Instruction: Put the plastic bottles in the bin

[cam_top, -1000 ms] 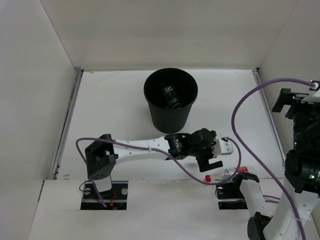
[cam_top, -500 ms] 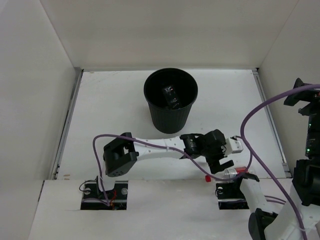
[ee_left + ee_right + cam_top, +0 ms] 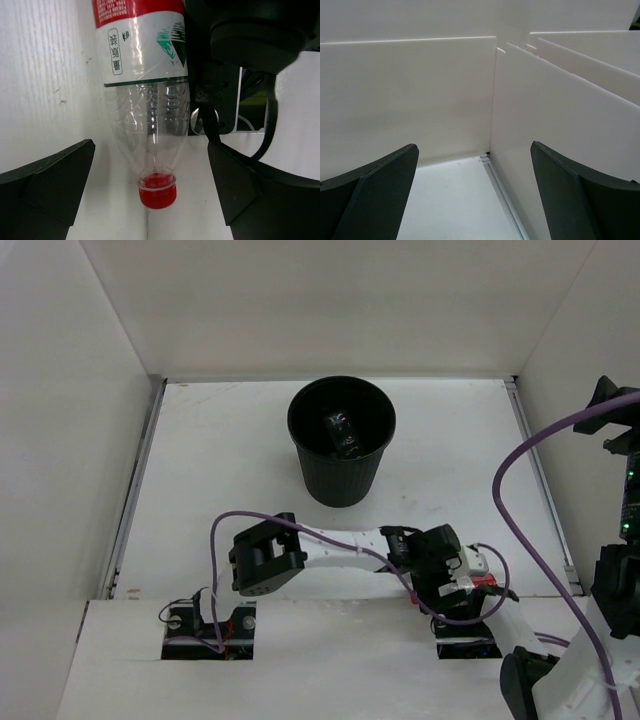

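The clear bottle with red cap (image 3: 157, 189) and red label lies on the table at the near edge, beside the right arm's base; a bit of its red shows in the top view (image 3: 487, 582). My left gripper (image 3: 150, 150) is open, with one finger on each side of the bottle's neck and not touching it; it also shows in the top view (image 3: 472, 575). The black ribbed bin (image 3: 341, 472) stands at the back middle with a bottle (image 3: 341, 432) inside; I cannot tell which one. My right gripper (image 3: 475, 150) is open, empty and raised at the far right.
White walls enclose the table on three sides. The right arm's base and cables (image 3: 250, 45) sit right next to the bottle. A purple cable (image 3: 520, 455) loops above the right side. The right wrist view faces the back right corner (image 3: 490, 152).
My left arm has swung right and toward the near edge, bringing its open gripper over the red-capped bottle. The right arm has risen higher at the far right.
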You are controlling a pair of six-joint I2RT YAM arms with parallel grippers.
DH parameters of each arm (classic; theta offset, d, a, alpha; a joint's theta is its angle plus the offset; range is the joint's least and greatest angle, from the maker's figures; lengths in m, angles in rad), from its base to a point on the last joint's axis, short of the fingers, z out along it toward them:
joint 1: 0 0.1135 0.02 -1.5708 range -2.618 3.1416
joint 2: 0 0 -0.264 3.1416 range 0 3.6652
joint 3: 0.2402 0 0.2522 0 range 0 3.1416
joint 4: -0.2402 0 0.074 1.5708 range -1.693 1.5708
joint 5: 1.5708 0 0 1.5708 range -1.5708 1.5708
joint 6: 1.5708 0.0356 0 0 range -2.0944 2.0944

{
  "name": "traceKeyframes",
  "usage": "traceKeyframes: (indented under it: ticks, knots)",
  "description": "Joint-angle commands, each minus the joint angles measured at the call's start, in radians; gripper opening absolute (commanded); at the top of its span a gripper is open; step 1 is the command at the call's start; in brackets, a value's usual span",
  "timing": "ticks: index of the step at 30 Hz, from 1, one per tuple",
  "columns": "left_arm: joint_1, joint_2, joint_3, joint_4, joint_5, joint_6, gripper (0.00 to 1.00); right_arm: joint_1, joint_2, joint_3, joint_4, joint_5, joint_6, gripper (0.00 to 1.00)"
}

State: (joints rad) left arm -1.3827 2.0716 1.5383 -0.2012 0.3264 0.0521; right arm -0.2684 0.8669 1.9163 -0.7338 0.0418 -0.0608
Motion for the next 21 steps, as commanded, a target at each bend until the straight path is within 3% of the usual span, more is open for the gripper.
traceKeyframes:
  ticks: [1, 7, 9, 11, 13, 17, 21]
  knots:
    - [-0.019, 0.016, 0.045, 0.016, 0.013, -0.011, 1.00, -0.007, -0.002, 0.043, 0.034, -0.028, 0.036, 1.00]
    - [-0.040, 0.073, 0.060, 0.045, -0.018, -0.015, 0.94, -0.010, -0.012, 0.049, 0.030, -0.037, 0.039, 1.00]
    - [-0.042, 0.088, 0.075, 0.048, -0.023, -0.015, 0.79, -0.013, -0.016, 0.047, 0.028, -0.039, 0.039, 1.00]
    - [-0.042, 0.094, 0.097, 0.048, -0.036, -0.012, 0.50, -0.013, -0.019, 0.046, 0.025, -0.040, 0.039, 1.00]
    - [-0.037, 0.094, 0.115, 0.043, -0.055, -0.008, 0.32, -0.013, -0.019, 0.044, 0.025, -0.042, 0.038, 1.00]
    - [-0.009, 0.079, 0.114, 0.036, -0.053, 0.014, 0.16, -0.018, -0.017, 0.038, 0.034, -0.046, 0.049, 1.00]
    - [0.035, 0.036, 0.077, 0.017, -0.053, 0.057, 0.09, -0.033, -0.008, 0.039, 0.043, -0.063, 0.061, 1.00]
